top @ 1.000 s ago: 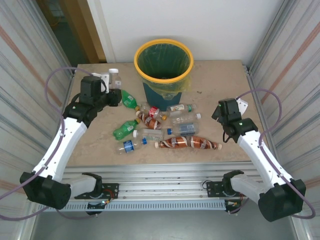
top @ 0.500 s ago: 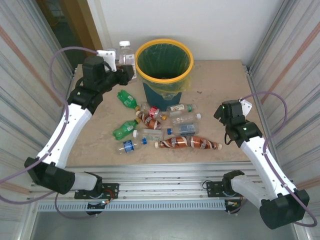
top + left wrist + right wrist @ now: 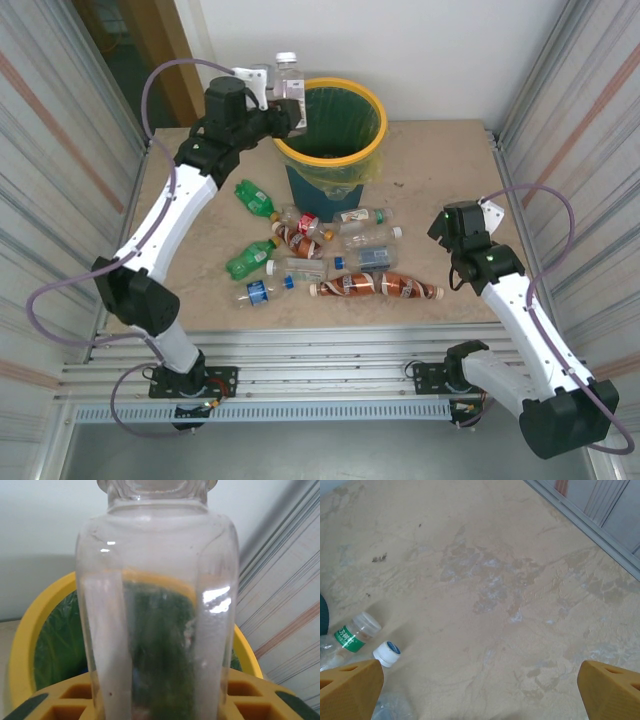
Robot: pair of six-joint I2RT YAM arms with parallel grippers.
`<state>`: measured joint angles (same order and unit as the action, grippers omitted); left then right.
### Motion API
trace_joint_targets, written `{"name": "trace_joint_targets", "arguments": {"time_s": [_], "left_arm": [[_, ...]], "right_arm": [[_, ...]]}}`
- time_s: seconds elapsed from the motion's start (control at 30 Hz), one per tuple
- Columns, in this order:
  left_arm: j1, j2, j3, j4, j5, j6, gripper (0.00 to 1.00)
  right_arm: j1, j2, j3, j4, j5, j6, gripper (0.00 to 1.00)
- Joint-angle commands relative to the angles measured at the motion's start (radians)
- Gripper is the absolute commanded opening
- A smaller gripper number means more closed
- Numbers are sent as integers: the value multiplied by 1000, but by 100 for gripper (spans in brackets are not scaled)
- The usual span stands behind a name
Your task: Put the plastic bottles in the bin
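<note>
- Right gripper (image 3: pixel 455 222) (image 3: pixel 480 692): fingers wide apart, nothing between them, hanging over bare table (image 3: pixel 440 170) right of the pile.
- Right wrist view, left edge: green-label bottle (image 3: pixel 351 633) lying flat, white cap (image 3: pixel 386 653) just beside it.
- Nearest row of the pile: two brown bottles (image 3: pixel 345 287) lying end to end, blue-label bottle (image 3: pixel 258 291) to their left.
- Behind those: green bottle (image 3: pixel 250 258) on its side, several clear bottles (image 3: pixel 365 235) lying close together mid-table, some touching.
- Second green bottle (image 3: pixel 256 198) lies further back on the left, near the bin's base.
- Bin (image 3: pixel 378 120) (image 3: pixel 22 645): upright at far centre of the table, just behind the pile, liner bag draped over its front.
- Left gripper (image 3: pixel 293 112) (image 3: pixel 160 702): clamped on the held bottle (image 3: pixel 288 78) (image 3: pixel 157 605), which is clear, upright, cap up.
- Held bottle sits raised at the bin's far-left rim. Can't tell if it's over the opening or just outside it.
</note>
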<state>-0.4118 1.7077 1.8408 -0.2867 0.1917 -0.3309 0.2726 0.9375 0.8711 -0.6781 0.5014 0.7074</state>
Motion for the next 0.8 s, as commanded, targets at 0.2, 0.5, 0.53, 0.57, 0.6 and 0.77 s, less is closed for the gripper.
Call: {"name": "trace_joint_targets", "arguments": {"time_s": [0.2, 0.5, 0.53, 0.57, 0.6, 0.77], "left_arm": [[-13, 167, 150, -22, 64, -37, 41], [-24, 313, 276, -105, 77, -3, 49], [-24, 325, 290, -116, 76, -1, 51], [-25, 335, 300, -124, 75, 2, 54], [-25, 342, 307, -131, 75, 4, 55], [-25, 349, 315, -136, 69, 13, 58]], "right_arm": [[-7, -29, -19, -21, 13, 49, 98], [-4, -26, -49, -11, -13, 68, 98], [-4, -27, -54, -7, -25, 69, 98], [-4, -26, -61, -5, -38, 74, 98], [1, -27, -67, -7, -45, 85, 98], [21, -39, -120, -11, -79, 145, 98]]}}
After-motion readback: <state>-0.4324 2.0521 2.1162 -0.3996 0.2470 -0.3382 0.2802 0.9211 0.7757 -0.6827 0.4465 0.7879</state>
